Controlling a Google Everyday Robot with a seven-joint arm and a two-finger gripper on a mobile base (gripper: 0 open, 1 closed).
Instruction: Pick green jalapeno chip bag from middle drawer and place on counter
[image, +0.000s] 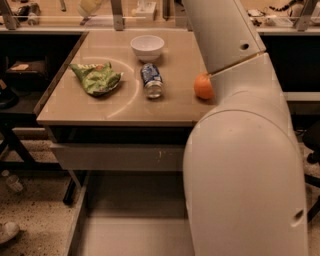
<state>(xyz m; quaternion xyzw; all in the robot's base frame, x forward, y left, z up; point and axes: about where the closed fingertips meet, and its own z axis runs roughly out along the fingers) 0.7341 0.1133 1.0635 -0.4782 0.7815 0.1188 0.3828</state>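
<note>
The green jalapeno chip bag (96, 77) lies crumpled on the left part of the beige counter (165, 107), free of the gripper. My gripper (89, 6) is high at the top edge of the view, above the counter's far left edge and well away from the bag; only its pale tip shows. The middle drawer (135, 235) stands pulled open at the bottom, its flat grey floor showing nothing on it. My large white arm (245, 150) fills the right side and hides the drawer's right part.
A white bowl (147, 46) sits at the counter's back. A blue-and-white can (151, 80) lies on its side in the middle. An orange (203, 86) rests by the arm. A grey scratched front panel (120, 157) sits under the counter.
</note>
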